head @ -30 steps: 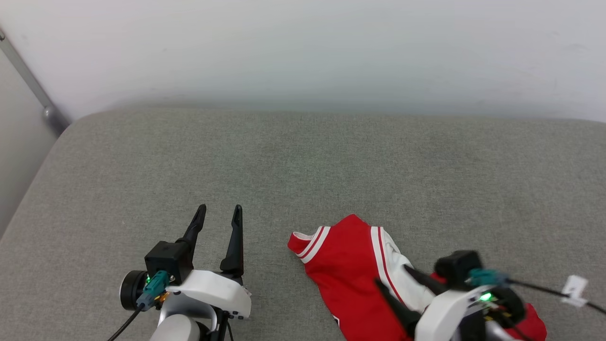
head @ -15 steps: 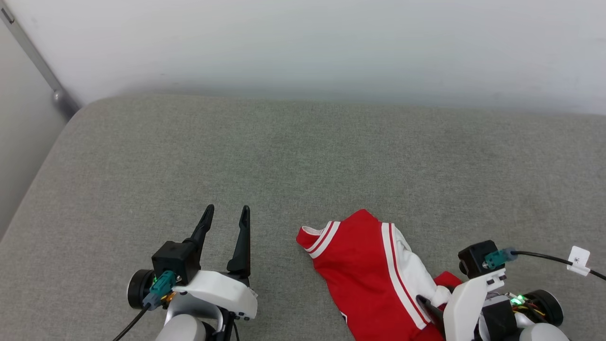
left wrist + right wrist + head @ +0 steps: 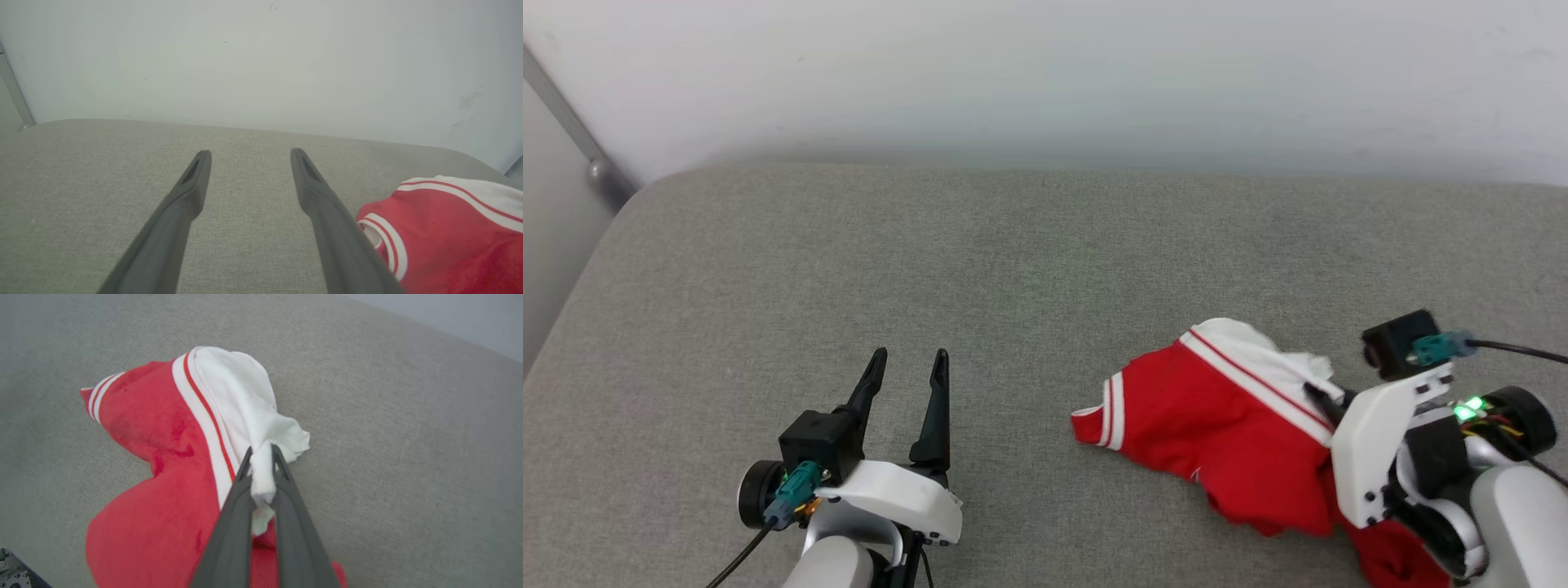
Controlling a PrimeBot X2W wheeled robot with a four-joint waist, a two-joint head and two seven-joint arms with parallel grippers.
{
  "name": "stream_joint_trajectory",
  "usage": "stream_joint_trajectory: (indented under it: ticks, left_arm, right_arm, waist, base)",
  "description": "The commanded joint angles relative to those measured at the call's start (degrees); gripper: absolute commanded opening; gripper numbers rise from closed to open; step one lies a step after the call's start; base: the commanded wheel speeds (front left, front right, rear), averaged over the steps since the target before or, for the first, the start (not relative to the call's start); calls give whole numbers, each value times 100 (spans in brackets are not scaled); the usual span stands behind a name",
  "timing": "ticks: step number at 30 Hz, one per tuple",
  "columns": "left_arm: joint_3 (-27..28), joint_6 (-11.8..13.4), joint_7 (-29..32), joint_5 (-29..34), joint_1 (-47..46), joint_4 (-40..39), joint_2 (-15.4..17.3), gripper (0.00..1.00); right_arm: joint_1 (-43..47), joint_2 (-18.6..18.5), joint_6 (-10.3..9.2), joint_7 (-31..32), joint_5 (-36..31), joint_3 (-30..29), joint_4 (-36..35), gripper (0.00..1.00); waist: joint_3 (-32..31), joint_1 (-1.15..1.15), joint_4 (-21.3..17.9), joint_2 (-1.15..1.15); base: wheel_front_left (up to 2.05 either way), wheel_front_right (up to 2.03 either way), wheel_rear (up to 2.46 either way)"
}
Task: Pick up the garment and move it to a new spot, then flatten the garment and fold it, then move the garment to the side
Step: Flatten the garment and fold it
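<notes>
The shirt (image 3: 1217, 416) lies bunched on the cushion (image 3: 1013, 269), toward the cushion's right side and in its near half. It is red with a white sleeve (image 3: 1258, 347) and red-white striped trim. 1 striped opening points toward the cushion's left side. The folds hide any front print, and a small white mark low on the red cloth is too small to read.

The right tool (image 3: 1313, 390) is at the shirt's right end, over the cushion's right side. In the right wrist view the right tool (image 3: 262, 451) has its 2 dark fingers (image 3: 233, 522) pressed together on a twist of the white sleeve, which bulges out between them and past the tips. The sleeve is drawn into a peak there, and the red cloth (image 3: 163, 457) trails away from it down to the cushion.

The left tool (image 3: 909, 355) is over the cushion's near left part, well apart from the shirt. Its 2 fingers are spread, with bare cushion between them. In the left wrist view the left tool (image 3: 250, 153) points toward the cushion's far edge, and the shirt (image 3: 449, 228) shows just past the right-hand finger, its striped opening facing that finger.

A pale wall (image 3: 1045, 73) rises behind the cushion's far edge. A grey bar (image 3: 572, 139) slants down to the cushion's far left corner. A teal plug (image 3: 1437, 347) with a black cable (image 3: 1519, 353) sits on the right wrist, beside a green lamp (image 3: 1470, 406).
</notes>
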Motion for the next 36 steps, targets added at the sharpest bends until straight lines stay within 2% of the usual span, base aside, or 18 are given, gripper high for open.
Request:
stream_joint_trajectory:
  ticks: [1, 3, 7, 13, 14, 15, 16, 21, 26, 33, 36]
  left_arm:
    - [14, -20, -35, 11, -27, 7, 1, 100]
    - [18, -17, -35, 11, -29, 10, -1, 100]
    - [30, -20, -36, 14, -25, 13, -9, 100]
    - [25, -35, -33, 14, 10, 36, -9, 100]
    - [20, -36, -34, 14, 9, 41, -3, 100]
    - [19, -41, -34, 15, 7, 44, 2, 100]
    - [20, -41, -34, 14, 6, 46, 9, 100]
    - [10, -38, -29, 29, -26, 50, 54, 100]
    - [-12, -13, -10, 20, 29, 57, 97, 100]
    - [-50, 24, 37, -5, 157, 56, 142, 100]
    - [-77, 46, 81, -11, 216, 32, 150, 100]
  right_arm:
    - [-93, -7, -3, -156, -94, -269, -9, 0]
    - [-79, 13, -3, -207, -134, -468, 24, 0]
    - [250, 203, -3, -444, -387, -1421, 191, 0]
    - [833, 639, -3, -742, -754, -2702, 886, 0]
    - [917, 742, -3, -765, -795, -2853, 1061, 3]
    - [986, 808, -2, -803, -847, -2957, 1205, 62]
    - [1023, 873, -2, -886, -869, -3054, 1356, 100]
    - [895, 1119, -2, -1709, -943, -3295, 1601, 100]
    - [819, 1242, -2, -2562, -1048, -3366, 1301, 100]
    - [1017, 1297, -2, -3234, -1080, -2935, 562, 100]
    - [1174, 1298, -2, -3242, -1043, -2598, 335, 100]
  waist:
    - [-6, 0, -20, 0]
    - [-6, 0, -26, 0]
    - [3, 0, -48, 0]
    - [13, 0, -85, 0]
    - [13, 0, -95, 0]
    - [10, 0, -106, 0]
    - [14, 0, -118, 0]
    - [21, 0, -178, 0]
    - [-66, 0, -223, 0]
    - [-268, 0, -252, 0]
    - [-355, 0, -255, 0]
  base:
    - [0, 0, 0]
    - [0, 0, 0]
    - [0, 0, 0]
    - [0, 0, 0]
    - [0, 0, 0]
    - [0, 0, 0]
    - [0, 0, 0]
    - [0, 0, 0]
    - [0, 0, 0]
    - [0, 0, 0]
    - [0, 0, 0]
